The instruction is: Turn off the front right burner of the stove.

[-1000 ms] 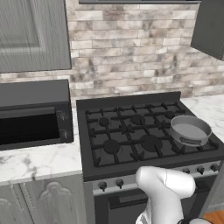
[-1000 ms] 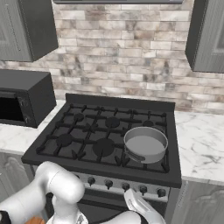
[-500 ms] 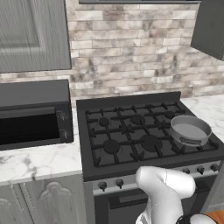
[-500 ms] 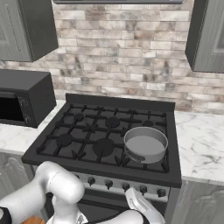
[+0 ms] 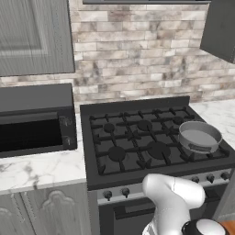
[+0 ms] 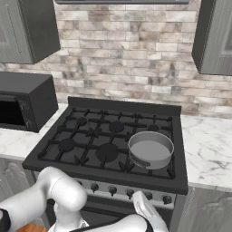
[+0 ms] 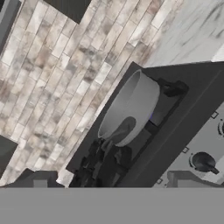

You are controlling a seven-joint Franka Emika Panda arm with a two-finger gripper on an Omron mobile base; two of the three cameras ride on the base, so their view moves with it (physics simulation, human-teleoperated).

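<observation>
The wide black gas stove (image 5: 156,151) with cast-iron grates sits between two white marble counter (image 6: 208,145) stretches, under a wall of pale brick tiles (image 6: 122,59). A round grey metal pot (image 6: 151,148) stands on its front right burner, at about four o'clock from the stove's middle in the right base view. A row of small dark knobs (image 6: 131,192) runs along the front panel below it. The black boxy microwave (image 5: 34,119) rests on the counter at nine o'clock of the stove. The white arm's gripper (image 6: 144,209) hangs low in front of the knob row, at six o'clock from the pot; I cannot tell how wide its fingers stand. In the hand view the pot (image 7: 129,109) is rolled sideways at centre, with one knob (image 7: 202,162) at four o'clock.
</observation>
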